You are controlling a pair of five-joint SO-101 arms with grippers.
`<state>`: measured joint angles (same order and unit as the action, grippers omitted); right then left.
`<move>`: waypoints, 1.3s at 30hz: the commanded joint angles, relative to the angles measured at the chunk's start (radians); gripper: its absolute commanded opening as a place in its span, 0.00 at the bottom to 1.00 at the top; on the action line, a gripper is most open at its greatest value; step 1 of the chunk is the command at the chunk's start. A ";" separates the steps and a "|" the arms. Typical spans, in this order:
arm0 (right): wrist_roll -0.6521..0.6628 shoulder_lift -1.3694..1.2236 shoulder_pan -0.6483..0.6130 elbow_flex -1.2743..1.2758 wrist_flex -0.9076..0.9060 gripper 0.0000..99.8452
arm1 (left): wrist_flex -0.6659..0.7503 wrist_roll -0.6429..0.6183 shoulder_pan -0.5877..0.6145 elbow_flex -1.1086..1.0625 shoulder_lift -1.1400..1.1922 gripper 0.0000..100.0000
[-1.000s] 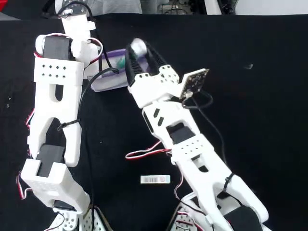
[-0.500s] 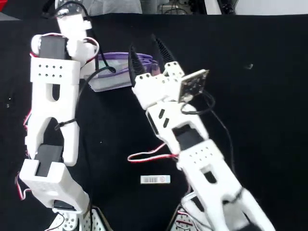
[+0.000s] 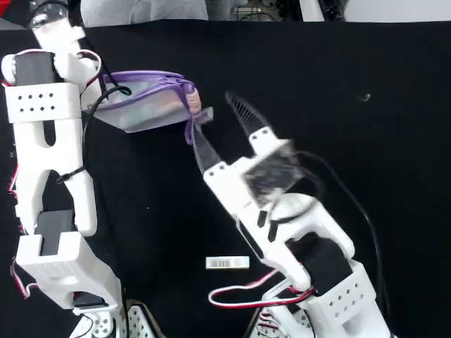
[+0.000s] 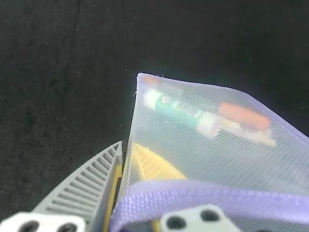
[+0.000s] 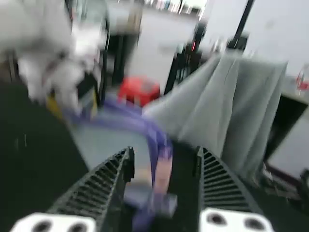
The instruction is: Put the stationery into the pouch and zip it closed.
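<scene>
One pouch [image 3: 144,105], stationery [image 4: 181,113] inside: left tool [image 4: 128,149] grips its edge, right tool [image 3: 211,114] gapes beside its zip end.

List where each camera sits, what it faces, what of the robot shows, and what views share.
High view: fixed above the table, looking down on the left arm, right arm, pouch and open right gripper.
Left wrist view: on the left arm, looking along the left gripper at the pouch with pens inside.
Right wrist view: on the right arm, looking between its fingers at the zipper pull and room behind.
Shared: all three show the pouch.
</scene>
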<state>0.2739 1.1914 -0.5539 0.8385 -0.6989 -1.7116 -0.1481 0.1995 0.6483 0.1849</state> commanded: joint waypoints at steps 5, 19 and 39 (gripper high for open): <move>0.232 -0.177 -0.018 -0.038 -0.454 0.20 | 0.103 0.021 0.097 0.010 0.137 0.03; 0.451 -0.295 -0.242 0.199 -0.612 0.20 | 0.097 0.021 0.096 0.044 0.181 0.03; 0.574 -0.298 -0.345 0.409 -0.422 0.20 | 0.098 0.020 0.084 0.047 0.181 0.03</move>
<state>0.8462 0.9045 -0.8700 1.2482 -1.1408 -1.6364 -0.1435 0.2746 0.6866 0.3138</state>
